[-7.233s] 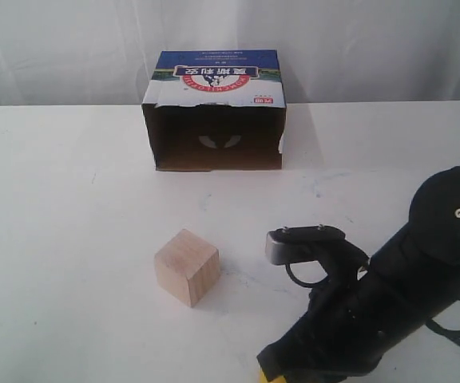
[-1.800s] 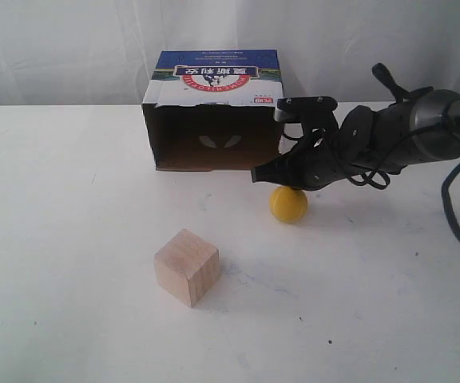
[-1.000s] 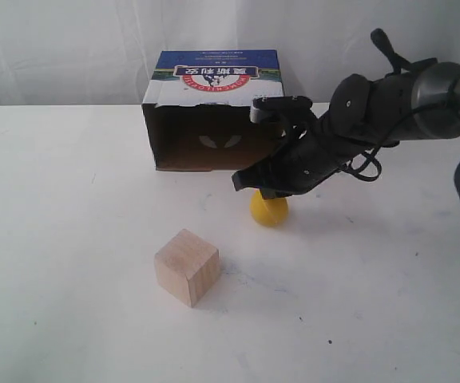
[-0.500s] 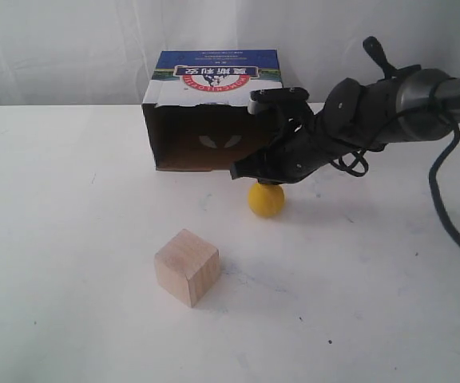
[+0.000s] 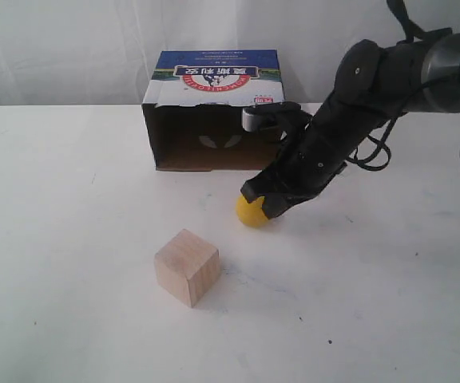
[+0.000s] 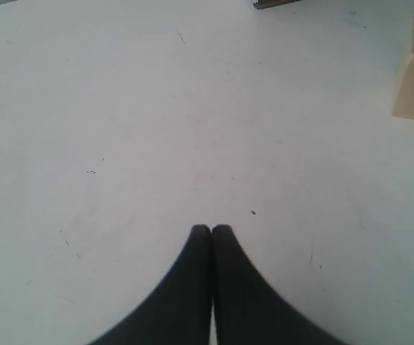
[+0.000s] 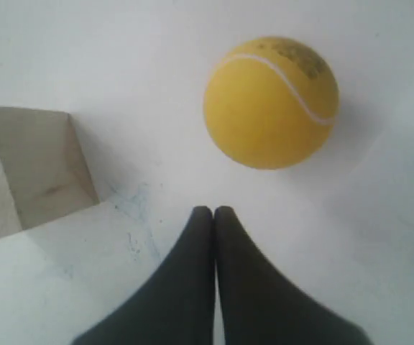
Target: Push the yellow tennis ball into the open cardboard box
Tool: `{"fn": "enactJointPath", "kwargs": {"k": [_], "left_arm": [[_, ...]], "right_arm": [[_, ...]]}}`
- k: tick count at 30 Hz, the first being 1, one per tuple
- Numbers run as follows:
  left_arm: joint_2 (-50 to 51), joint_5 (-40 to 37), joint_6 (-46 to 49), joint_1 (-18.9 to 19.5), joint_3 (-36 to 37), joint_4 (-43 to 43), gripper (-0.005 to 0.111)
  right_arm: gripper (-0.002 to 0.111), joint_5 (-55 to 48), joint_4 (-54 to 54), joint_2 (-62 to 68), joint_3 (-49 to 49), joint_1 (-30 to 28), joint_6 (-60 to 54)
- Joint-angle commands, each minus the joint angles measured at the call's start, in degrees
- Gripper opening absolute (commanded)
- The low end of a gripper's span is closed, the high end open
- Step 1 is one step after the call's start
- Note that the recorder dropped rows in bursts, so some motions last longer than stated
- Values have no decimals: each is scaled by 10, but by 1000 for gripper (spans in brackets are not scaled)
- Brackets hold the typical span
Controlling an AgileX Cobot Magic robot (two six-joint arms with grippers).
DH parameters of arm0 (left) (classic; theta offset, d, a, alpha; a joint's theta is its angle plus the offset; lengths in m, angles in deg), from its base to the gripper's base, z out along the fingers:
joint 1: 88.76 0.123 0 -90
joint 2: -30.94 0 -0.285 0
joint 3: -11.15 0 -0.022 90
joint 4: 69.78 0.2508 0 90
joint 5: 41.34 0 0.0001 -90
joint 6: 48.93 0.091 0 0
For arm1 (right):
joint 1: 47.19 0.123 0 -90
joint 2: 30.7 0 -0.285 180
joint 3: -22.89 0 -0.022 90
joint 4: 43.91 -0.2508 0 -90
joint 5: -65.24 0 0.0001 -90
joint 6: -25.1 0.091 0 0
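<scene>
Currently mid-push: right pincer [image 7: 213,212], fingers pressed together and empty, sits just beside the yellow tennis ball [image 7: 270,102]. Next, likely: round the ball, drive it into the open cardboard box [image 5: 214,148].

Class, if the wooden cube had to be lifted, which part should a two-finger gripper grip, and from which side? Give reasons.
Two opposite upright faces of the wooden cube, from above. It sits flat on the table with its top free and nothing touching it. One upright edge faces the exterior camera, so the jaws should probably turn to meet flat faces.
</scene>
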Motion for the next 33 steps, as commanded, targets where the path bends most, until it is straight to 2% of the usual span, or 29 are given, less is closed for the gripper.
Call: {"fn": "enactJointPath", "kwargs": {"k": [1, 7, 12, 13, 14, 16, 22, 28, 30, 33], "left_arm": [[-3, 1, 0, -3, 2, -4, 0], [-3, 1, 0, -3, 2, -4, 0], [-3, 1, 0, -3, 2, -4, 0], [-3, 1, 0, -3, 2, -4, 0], [-3, 1, 0, -3, 2, -4, 0], [-3, 1, 0, -3, 2, -4, 0], [-3, 1, 0, -3, 2, -4, 0], [-3, 1, 0, -3, 2, -4, 0], [-3, 1, 0, -3, 2, -4, 0], [-3, 1, 0, -3, 2, -4, 0]], "right_arm": [[0, -33, -19, 33, -1, -1, 3], [0, -28, -115, 83, -1, 35, -74], [0, 135, -105, 103, 7, 50, -73], [0, 228, -104, 108, 15, 48, -77], [0, 268, -104, 108, 19, 47, -78], [0, 297, -114, 95, 29, 43, -70], [0, 214, -126, 57, 29, 49, -70], [0, 174, -113, 56, 29, 39, -41], [0, 148, -71, 54, 29, 25, -13], [0, 97, 86, 42, 29, 0, 69]]}}
